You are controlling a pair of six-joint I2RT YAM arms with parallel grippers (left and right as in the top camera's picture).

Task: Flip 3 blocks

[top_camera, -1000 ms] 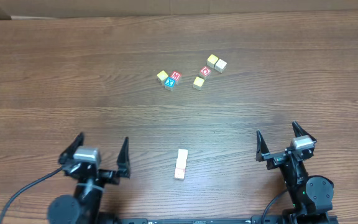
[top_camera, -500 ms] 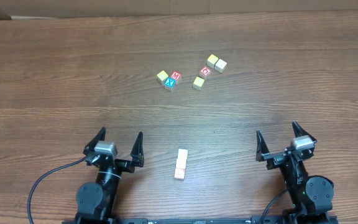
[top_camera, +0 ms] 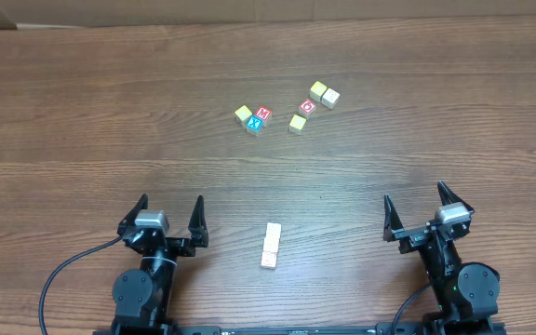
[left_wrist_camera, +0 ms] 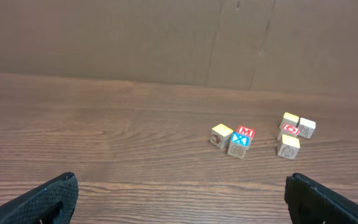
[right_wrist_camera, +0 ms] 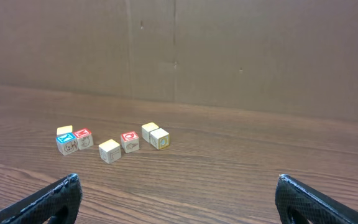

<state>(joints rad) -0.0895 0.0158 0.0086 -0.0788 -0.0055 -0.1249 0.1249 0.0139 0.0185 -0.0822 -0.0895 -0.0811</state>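
Note:
Three pale tan and pinkish blocks [top_camera: 270, 245] lie touching in a short row near the table's front, between the two arms; neither wrist view shows them. My left gripper [top_camera: 169, 208] stands open to their left, about a hand's width away, with nothing between its fingers. My right gripper [top_camera: 414, 199] is open farther off to the right, also holding nothing. In the left wrist view the left gripper [left_wrist_camera: 179, 186] has only bare wood between its black fingertips. The right wrist view shows the same for the right gripper [right_wrist_camera: 178, 186].
A loose cluster of other cubes sits at the far middle: a yellow cube [top_camera: 243, 113], the red "M" cube [top_camera: 263, 113] and blue "X" cube [top_camera: 255, 124], the red "O" cube [top_camera: 308, 106], and more yellow and pale cubes [top_camera: 324, 93]. A cardboard wall [left_wrist_camera: 166, 37] backs the table.
The left arm swung to the right toward the row of blocks, then eased back slightly left. Its jaws stayed wide. The right arm and all blocks have not moved.

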